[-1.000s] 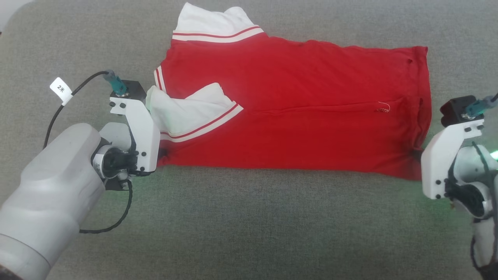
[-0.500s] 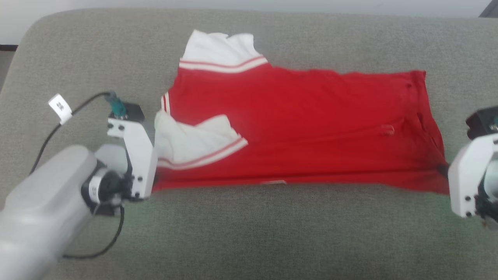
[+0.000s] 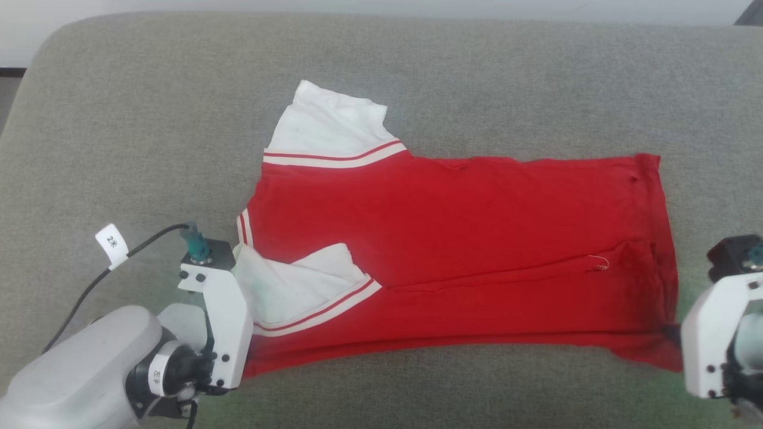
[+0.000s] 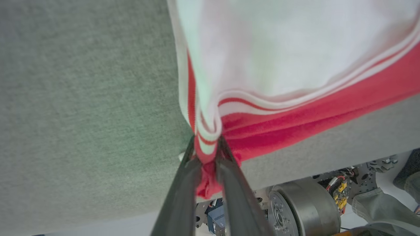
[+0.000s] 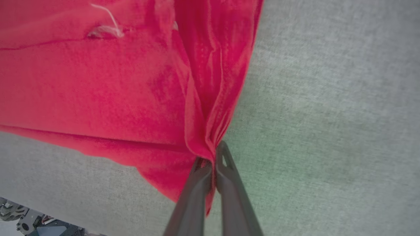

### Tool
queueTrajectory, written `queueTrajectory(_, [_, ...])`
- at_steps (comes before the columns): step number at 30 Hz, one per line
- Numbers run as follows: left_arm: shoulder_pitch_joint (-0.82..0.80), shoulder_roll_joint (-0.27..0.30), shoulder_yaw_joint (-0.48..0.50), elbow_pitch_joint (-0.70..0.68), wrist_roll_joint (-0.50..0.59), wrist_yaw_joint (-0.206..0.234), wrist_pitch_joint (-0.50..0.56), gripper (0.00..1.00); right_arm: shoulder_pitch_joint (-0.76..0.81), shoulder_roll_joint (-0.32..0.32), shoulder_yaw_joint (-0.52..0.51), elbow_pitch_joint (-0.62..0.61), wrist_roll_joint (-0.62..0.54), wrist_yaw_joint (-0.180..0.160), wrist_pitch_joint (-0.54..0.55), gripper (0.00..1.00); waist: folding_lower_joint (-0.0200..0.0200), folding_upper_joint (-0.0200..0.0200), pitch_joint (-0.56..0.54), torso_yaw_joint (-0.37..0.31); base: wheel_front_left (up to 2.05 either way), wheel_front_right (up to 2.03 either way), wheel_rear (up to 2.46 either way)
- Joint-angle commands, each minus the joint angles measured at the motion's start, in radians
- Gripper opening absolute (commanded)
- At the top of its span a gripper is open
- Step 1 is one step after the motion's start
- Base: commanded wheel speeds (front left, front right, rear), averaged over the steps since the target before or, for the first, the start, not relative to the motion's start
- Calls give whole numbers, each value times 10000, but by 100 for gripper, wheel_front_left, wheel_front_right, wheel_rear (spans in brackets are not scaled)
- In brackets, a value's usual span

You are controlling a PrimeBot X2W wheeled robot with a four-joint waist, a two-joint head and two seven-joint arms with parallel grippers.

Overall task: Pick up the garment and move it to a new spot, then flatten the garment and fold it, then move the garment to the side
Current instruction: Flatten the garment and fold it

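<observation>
Grey cushion: carries red shirt laid lengthwise across middle, near side folded over, one white sleeve tucked on top. Left claw: pinches near corner at sleeve end, cloth bunched between almost-closed fingers. Right claw: clamps fully on near corner at hem end. Judged: holds both corners to keep near edge taut, ready for dragging or next fold.

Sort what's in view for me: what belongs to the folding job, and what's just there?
Job: garment, red with white sleeves; left gripper, clamped on its sleeve-end corner; right gripper, clamped on its hem corner.
Just there: grey cushion; tagged cable on the left wrist; robot base parts past the cushion edge.
</observation>
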Motion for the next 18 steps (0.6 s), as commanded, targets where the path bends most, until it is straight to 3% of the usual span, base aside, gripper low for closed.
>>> queueTrajectory(1, [237, -42, -55, 133, -72, 89, 6, 100, 85, 90, 35, 106, -137, -15, -121, 0, 0, 0, 3, -38, 0, 0, 0])
queueTrajectory(2, [236, -71, -26, 200, -78, 104, -50, 100, 75, 136, 81, 183, -174, -15, -180, 13, 0, 0, -4, -60, 0, 0, 0])
queueTrajectory(3, [216, -103, 6, 280, -89, 110, -79, 100, 35, 213, 96, 295, -186, -15, -245, 42, 0, 0, -18, -80, 0, 0, 0])
queueTrajectory(4, [184, -119, 26, 345, -105, 112, -85, 100, -17, 248, 137, 386, -215, -15, -297, 80, 0, 0, -37, -101, 0, 0, 0])
queueTrajectory(5, [133, -106, 52, 391, -85, 119, -101, 100, -54, 273, 173, 443, -245, -15, -342, 100, 0, 0, -61, -122, 0, 0, 0])
queueTrajectory(18, [-746, 826, 636, -373, 6, 399, 246, 100, -502, 703, 39, 296, -358, -9, -1323, 100, 0, 0, -429, -500, 0, 0, 0])
